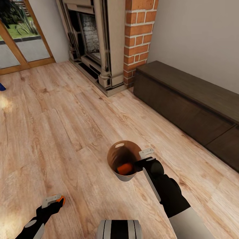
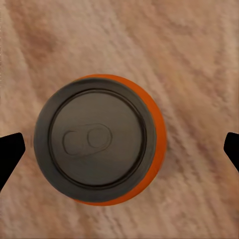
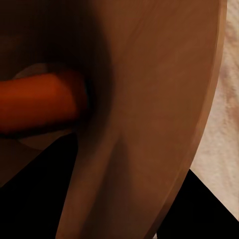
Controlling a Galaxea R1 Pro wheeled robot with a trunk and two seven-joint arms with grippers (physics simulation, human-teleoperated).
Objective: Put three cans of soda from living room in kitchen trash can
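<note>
Here, from my head view, I look down on a light wood plank floor [image 1: 66, 126] with a brick fireplace [image 1: 109, 43] ahead, glass doors [image 1: 20, 43] at the far left and a long dark cabinet [image 1: 189, 103] along the right wall. The bin [image 1: 123, 159] sits by my right arm, its rim caught between my right fingers [image 1: 142, 160], one outside and one inside, so they are closed on the wall and holding it. One orange can [image 1: 125, 169] lies on its side in the bottom of the bin. Low on the left, my left fingers [image 1: 53, 200] reach down around a second orange can [image 1: 61, 200], which peeks out just beside them.

In my left wrist view, I look straight down on that can [image 2: 99, 139]: grey top with its pull tab, orange body showing round one edge, standing upright on the floor [image 2: 189, 50]. My two black fingertips [image 2: 10, 152] show at either side, spread wide, the left one almost at the can's edge and the right one well apart from it, gripping nothing.

In my right wrist view, the brown inside of the bin [image 3: 149, 99] curves past close up, with the orange can [image 3: 40, 102] lying across its bottom and a strip of floor [image 3: 226, 129] beyond the rim.
</note>
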